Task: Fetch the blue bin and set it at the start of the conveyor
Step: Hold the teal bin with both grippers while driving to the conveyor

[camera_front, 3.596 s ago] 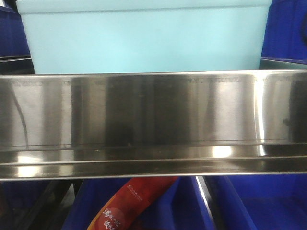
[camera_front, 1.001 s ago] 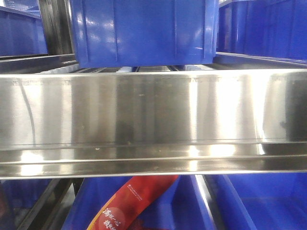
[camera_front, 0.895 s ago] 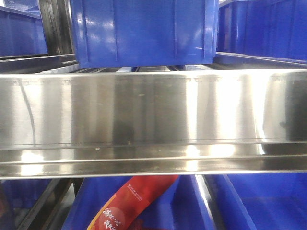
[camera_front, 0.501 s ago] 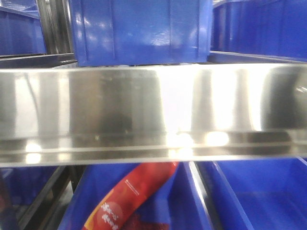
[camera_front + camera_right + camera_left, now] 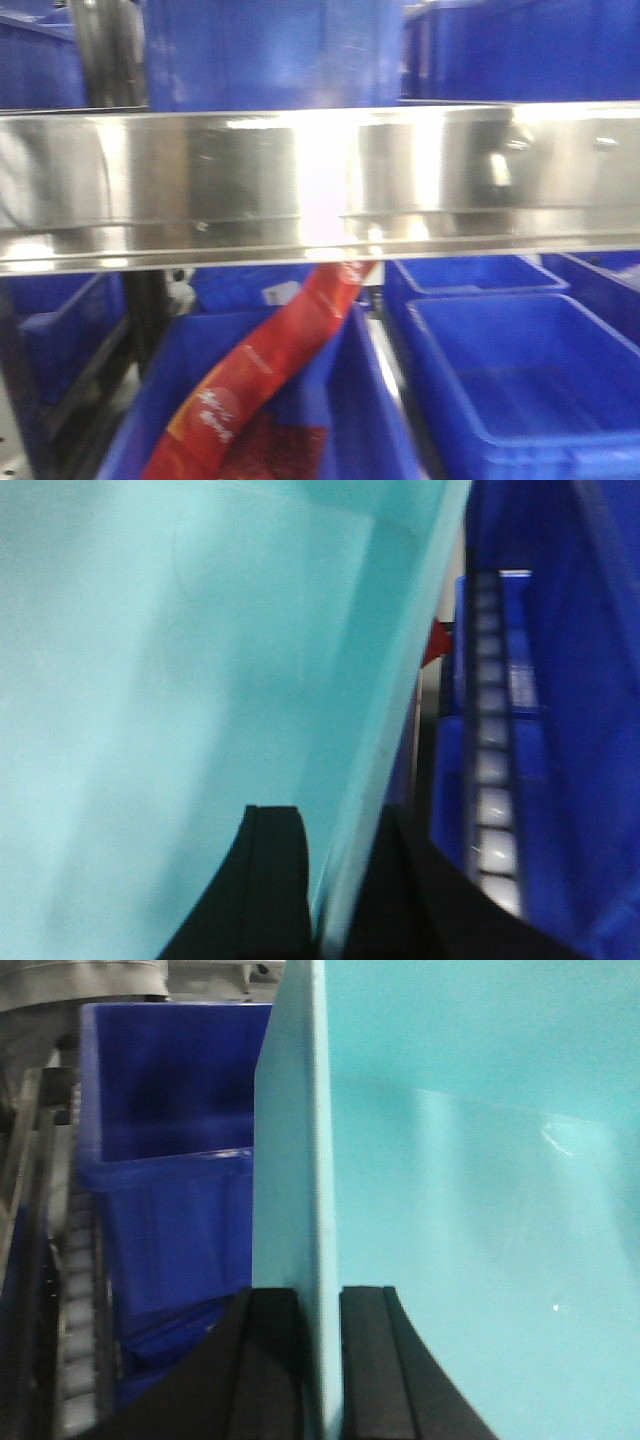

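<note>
The light turquoise blue bin (image 5: pixel 470 1190) fills most of the left wrist view; my left gripper (image 5: pixel 320 1360) is shut on its left wall, one black finger on each side of the rim. In the right wrist view the same blue bin (image 5: pixel 180 680) fills the left part; my right gripper (image 5: pixel 335 900) is shut on its right wall. The bin is out of the front view. The conveyor start is out of view.
In the front view a shiny stainless-steel shelf rail (image 5: pixel 320 180) crosses the frame, with dark blue crates (image 5: pixel 270 50) above and below (image 5: pixel 520 370). A red packet (image 5: pixel 270 360) lies in a lower crate. Roller tracks (image 5: pixel 492 770) and dark blue crates (image 5: pixel 170 1160) flank the bin.
The front view has shifted: the steel rail sits higher and the lower crates show more, with motion blur. The turquoise bin seen on the shelf 3.6 s ago is gone from that view.
</note>
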Robot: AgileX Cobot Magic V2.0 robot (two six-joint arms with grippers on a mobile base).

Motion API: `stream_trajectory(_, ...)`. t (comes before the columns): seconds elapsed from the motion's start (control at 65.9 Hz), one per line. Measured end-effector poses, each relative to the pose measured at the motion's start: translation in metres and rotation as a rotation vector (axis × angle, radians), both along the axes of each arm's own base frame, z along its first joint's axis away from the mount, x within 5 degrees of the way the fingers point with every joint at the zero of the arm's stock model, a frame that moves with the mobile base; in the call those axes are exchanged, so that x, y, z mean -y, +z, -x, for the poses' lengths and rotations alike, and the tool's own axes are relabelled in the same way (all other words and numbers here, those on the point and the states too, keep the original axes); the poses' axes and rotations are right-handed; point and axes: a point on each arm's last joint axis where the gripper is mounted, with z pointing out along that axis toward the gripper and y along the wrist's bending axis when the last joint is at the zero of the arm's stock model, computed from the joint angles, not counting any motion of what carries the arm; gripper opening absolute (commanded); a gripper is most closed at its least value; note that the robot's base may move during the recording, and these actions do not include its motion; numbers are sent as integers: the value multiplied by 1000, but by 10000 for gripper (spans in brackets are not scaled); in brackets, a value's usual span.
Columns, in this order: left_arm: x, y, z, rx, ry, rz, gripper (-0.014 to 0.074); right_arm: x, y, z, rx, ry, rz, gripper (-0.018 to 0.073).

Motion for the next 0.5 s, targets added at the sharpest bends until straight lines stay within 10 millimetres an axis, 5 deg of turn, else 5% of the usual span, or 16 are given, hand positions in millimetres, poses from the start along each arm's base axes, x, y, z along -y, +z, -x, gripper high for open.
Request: stream_trajectory(0.501, 0, 0, 0, 4, 0, 1, -111, 0, 1, -1, 9, -2, 5, -153)
